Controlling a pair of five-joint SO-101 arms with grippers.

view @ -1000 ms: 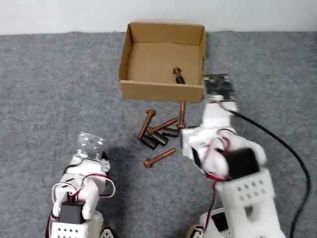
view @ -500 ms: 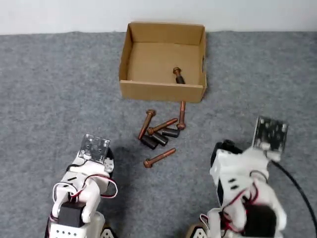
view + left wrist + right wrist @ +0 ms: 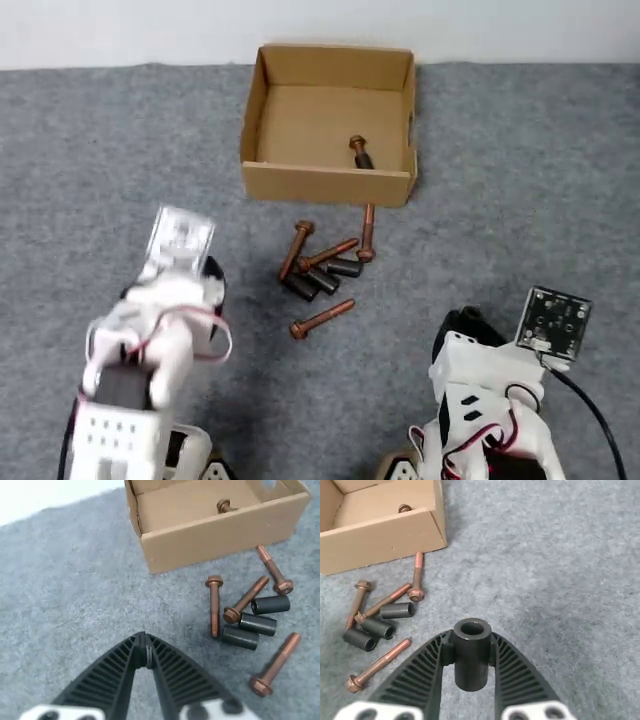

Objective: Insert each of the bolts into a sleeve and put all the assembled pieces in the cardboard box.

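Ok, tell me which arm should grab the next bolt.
Left. The left pincer is shut and empty, with the loose copper-coloured metal bolts lying ahead of it. The right pincer grips a black cylindrical sleeve, bore exposed, so it should probably hold that for insertion.

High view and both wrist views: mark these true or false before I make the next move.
1. The right gripper holds a dark sleeve. True.
2. The left gripper holds a bolt. False: it is shut on nothing.
3. Four loose bolts lie on the carpet outside the cardboard box. True.
4. The cardboard box is empty. False: one boxed bolt lies inside.
5. Three loose sleeves lie among the bolts on the carpet. True.
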